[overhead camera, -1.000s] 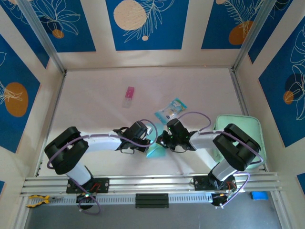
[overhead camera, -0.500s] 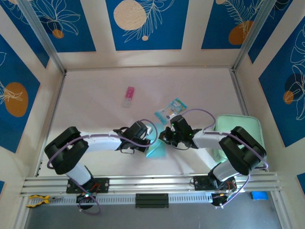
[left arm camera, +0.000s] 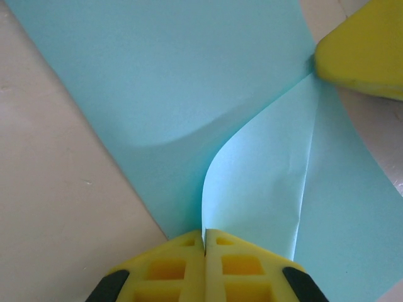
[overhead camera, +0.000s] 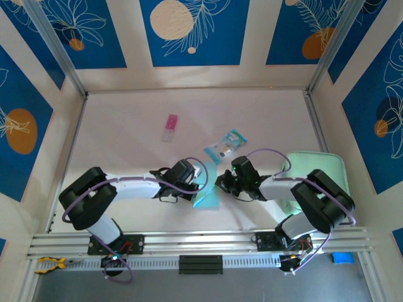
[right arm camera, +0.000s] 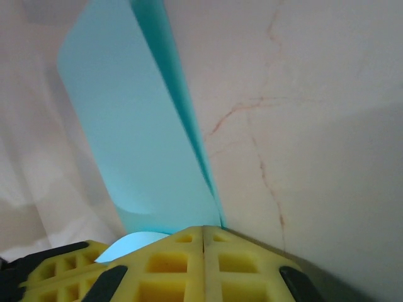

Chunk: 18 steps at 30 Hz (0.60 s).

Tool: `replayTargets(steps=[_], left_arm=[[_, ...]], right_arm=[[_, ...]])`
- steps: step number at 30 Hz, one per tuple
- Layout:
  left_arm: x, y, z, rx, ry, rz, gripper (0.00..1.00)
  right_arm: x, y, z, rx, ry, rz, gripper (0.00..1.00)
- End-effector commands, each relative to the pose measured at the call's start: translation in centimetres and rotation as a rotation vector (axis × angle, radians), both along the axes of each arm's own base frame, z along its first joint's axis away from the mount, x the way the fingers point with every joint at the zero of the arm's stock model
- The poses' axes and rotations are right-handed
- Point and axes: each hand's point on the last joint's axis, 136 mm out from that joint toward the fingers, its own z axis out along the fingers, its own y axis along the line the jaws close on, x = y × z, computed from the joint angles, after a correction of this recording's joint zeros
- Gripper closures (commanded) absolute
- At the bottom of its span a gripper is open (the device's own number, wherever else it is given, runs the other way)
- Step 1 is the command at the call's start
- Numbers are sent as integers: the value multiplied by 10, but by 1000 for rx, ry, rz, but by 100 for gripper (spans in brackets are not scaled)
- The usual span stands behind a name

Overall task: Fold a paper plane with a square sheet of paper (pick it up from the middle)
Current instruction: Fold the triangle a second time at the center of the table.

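Observation:
The square sheet of paper (overhead camera: 206, 190) is light blue and lies partly folded on the table between the two arms. In the left wrist view one flap (left arm camera: 264, 182) curls up from the sheet, and my left gripper (left arm camera: 204, 234) is shut on that flap's edge. My left gripper (overhead camera: 199, 180) is at the sheet's left side. My right gripper (overhead camera: 220, 183) is shut at the sheet's right edge, and its yellow fingertip (left arm camera: 362, 53) touches the point where the creases meet. The sheet (right arm camera: 135, 145) rises just ahead of my right gripper (right arm camera: 203, 229). The paper plane is not finished yet.
A teal-and-clear packet (overhead camera: 225, 146) lies just behind the grippers. A small pink item (overhead camera: 170, 127) lies further back on the left. A mint-green tray (overhead camera: 318, 168) sits under the right arm at the right edge. Walls enclose the table.
My right arm has drawn back to the right. The paper has kept about the same shape. The left arm has held still.

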Motion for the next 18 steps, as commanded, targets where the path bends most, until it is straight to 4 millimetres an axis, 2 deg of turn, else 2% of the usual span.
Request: replayTargets(steps=[1,4,7,10,12,18], left_arm=[[-7,12,-10,55,40,-10,100],[-7,11,-10,53,41,-10,100],[-7,11,-11,53,40,-12,100],[-7,11,-10,52,40,-10,100],[-7,11,-10,52,42,-9,100],[-7,10,-9,47,40,-11,100]], right_arm=[[3,6,23,14,-78,42,97],[-1,18,36,33,-103,93,96],[-7,33,36,40,-85,137,96],[-13,42,22,13,-53,156,97],[-16,41,7,-4,-17,145,97],[-30,19,-31,-77,76,97,98]])
